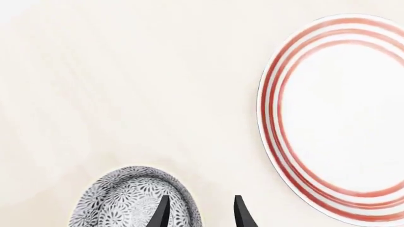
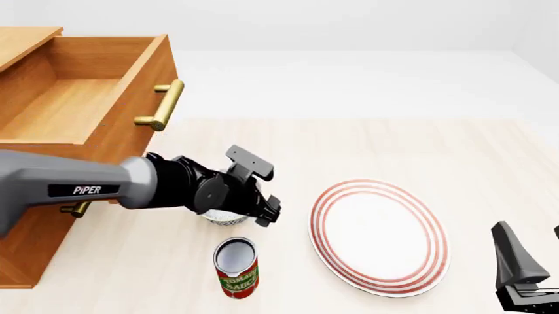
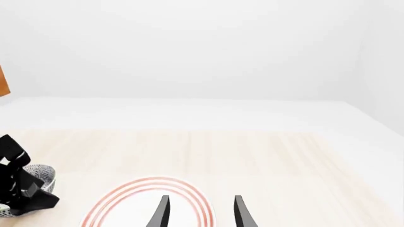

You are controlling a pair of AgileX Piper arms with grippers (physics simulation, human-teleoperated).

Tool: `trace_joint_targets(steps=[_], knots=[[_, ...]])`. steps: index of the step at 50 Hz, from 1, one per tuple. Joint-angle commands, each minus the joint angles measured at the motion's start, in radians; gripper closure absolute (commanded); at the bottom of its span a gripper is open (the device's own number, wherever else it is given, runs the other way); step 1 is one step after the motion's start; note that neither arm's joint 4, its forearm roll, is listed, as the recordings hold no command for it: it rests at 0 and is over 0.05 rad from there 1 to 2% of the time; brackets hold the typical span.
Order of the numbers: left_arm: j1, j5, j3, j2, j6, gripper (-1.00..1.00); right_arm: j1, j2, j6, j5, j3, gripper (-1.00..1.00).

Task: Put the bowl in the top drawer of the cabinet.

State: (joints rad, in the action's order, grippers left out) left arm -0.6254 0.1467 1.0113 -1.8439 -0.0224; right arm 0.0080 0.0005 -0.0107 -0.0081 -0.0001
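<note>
The speckled bowl [image 1: 126, 201] sits on the table, mostly hidden under my left gripper in the front view, where only a sliver of the bowl [image 2: 224, 220] shows. My left gripper [image 1: 201, 197] is open, with one finger over the bowl's inside and the other outside its rim. The top drawer [image 2: 131, 127] of the cabinet [image 2: 22, 42] stands pulled out and empty at the far left, its brass handle [image 2: 162, 104] facing the table. My right gripper [image 3: 201, 197] is open at the near right, holding nothing.
A red-ringed white plate [image 2: 378, 234] lies to the right of the bowl. A tomato sauce can [image 2: 237, 267] stands upright just in front of the bowl. A smaller brass handle [image 2: 77, 208] marks the lower drawer front.
</note>
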Motion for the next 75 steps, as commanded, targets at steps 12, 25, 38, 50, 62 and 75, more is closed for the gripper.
trace_joint_targets(steps=[12, 25, 38, 50, 62, 75], knots=[[-0.001, -0.017, 0.005, -0.022, 0.019, -1.0, 0.001, 0.0, 0.001, 0.0, 0.0, -1.0], [0.003, -0.028, 0.001, -0.042, 0.02, -1.0, 0.003, 0.0, -0.002, -0.001, 0.0, -1.0], [0.027, -0.029, 0.013, -0.042, 0.003, 1.0, 0.001, 0.0, 0.0, 0.0, 0.0, -1.0], [0.029, -0.006, 0.019, -0.012, -0.01, 1.0, 0.0, 0.0, -0.001, -0.002, 0.0, -1.0], [0.019, 0.072, 0.073, 0.061, -0.031, 1.0, 0.0, 0.0, -0.003, -0.003, 0.0, -1.0], [-0.013, 0.194, 0.16, 0.171, -0.064, 1.0, 0.0, 0.0, -0.003, -0.002, 0.0, -1.0]])
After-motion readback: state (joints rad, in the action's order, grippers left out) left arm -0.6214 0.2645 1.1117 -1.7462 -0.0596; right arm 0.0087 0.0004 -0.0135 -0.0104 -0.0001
